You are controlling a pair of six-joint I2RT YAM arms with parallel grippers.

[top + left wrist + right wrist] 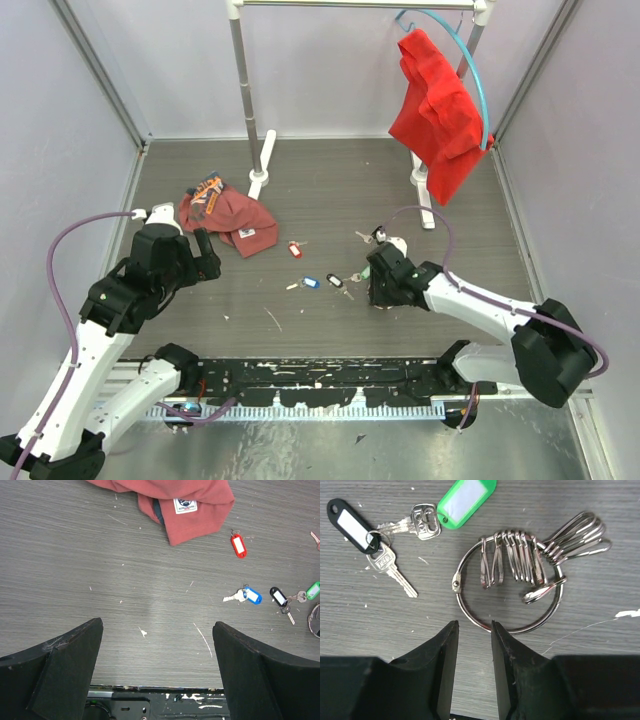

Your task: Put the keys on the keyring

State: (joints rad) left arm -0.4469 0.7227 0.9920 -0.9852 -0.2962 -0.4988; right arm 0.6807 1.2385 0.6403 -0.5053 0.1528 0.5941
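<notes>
The keyring [465, 611], a silver wire ring carrying several wire clips [520, 555], lies flat on the table. My right gripper [474, 624] is open by a narrow gap with nothing between its fingers; the tips sit just short of the ring's near rim. A black-tagged key [347, 522] and a green-tagged key [465, 497] lie to the ring's left. From above, my right gripper [380, 290] is low over the table. A red-tagged key [238, 545] and a blue-tagged key [251, 595] lie further left. My left gripper [157, 625] hangs wide open over bare table.
A crumpled red-brown cloth [228, 215] lies at the left, close to my left gripper [205, 260]. A red shirt [435, 95] hangs on a blue hoop hanger from the rack at the back right. The rack's white feet [262, 160] stand on the table. A black rail [320, 385] runs along the near edge.
</notes>
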